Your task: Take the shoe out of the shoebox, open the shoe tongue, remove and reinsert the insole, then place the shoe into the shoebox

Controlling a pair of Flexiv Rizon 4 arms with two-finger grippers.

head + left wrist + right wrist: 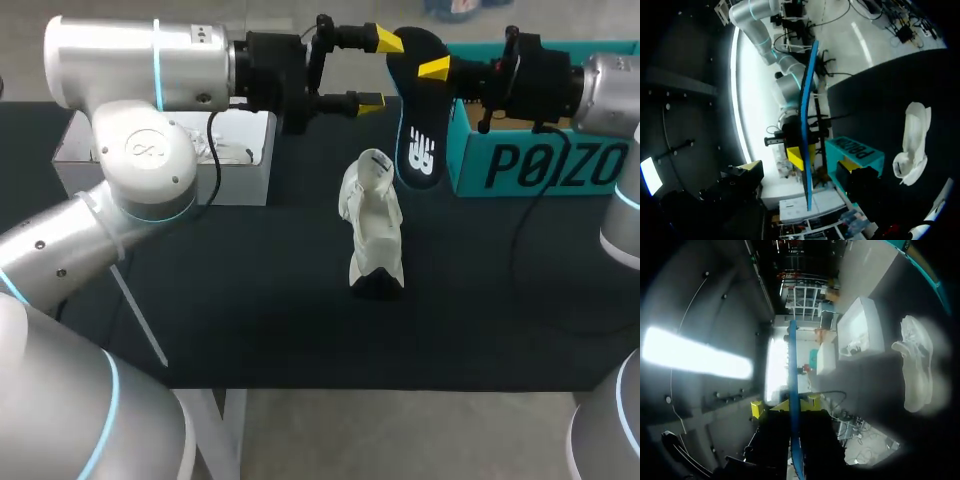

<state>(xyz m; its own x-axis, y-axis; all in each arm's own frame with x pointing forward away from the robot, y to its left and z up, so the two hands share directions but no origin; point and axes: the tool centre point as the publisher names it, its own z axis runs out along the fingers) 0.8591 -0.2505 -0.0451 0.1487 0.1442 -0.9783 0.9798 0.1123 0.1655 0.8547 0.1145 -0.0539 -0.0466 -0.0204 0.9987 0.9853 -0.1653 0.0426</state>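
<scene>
A black insole with a white logo hangs upright above the table, my right gripper shut on its upper part. In the right wrist view the insole shows edge-on as a blue strip between that gripper's yellow tips. My left gripper is open right beside the insole's top end, its fingers far apart. The left wrist view has the insole's blue edge straight ahead. The white shoe stands on the dark table below the insole, also seen as the shoe and the shoe.
The teal shoebox stands at the back right, under my right arm. A white box with white contents sits at the back left, under my left arm. Dark tabletop stretches in front of the shoe to the near edge.
</scene>
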